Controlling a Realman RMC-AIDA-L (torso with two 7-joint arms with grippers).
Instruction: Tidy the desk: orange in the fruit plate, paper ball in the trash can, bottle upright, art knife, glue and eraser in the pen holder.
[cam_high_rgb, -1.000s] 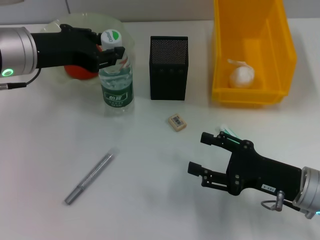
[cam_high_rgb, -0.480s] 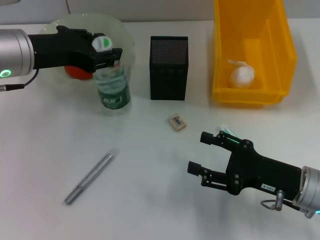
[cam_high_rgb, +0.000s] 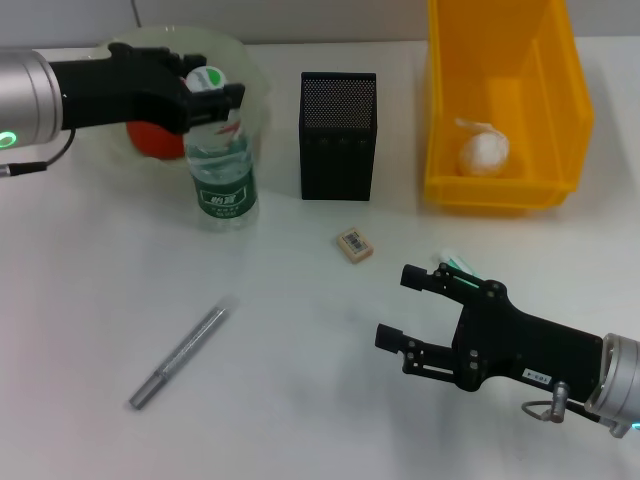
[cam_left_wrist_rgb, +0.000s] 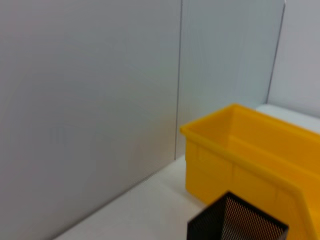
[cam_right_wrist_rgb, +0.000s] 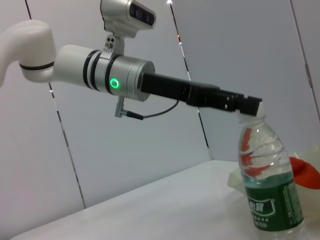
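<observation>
While my left gripper releases the cap of the bottle, which stands upright just in front of the fruit plate holding the orange, I see my right gripper low over the table with fingers spread wide, holding nothing. The eraser lies before the pen holder; the paper ball sits in the yellow trash can.

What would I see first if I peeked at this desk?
Probably the big yellow bin at the back right, with a white paper ball inside. Next, the left gripper releasing the cap of an upright bottle beside the fruit plate, which has an orange in it.
</observation>
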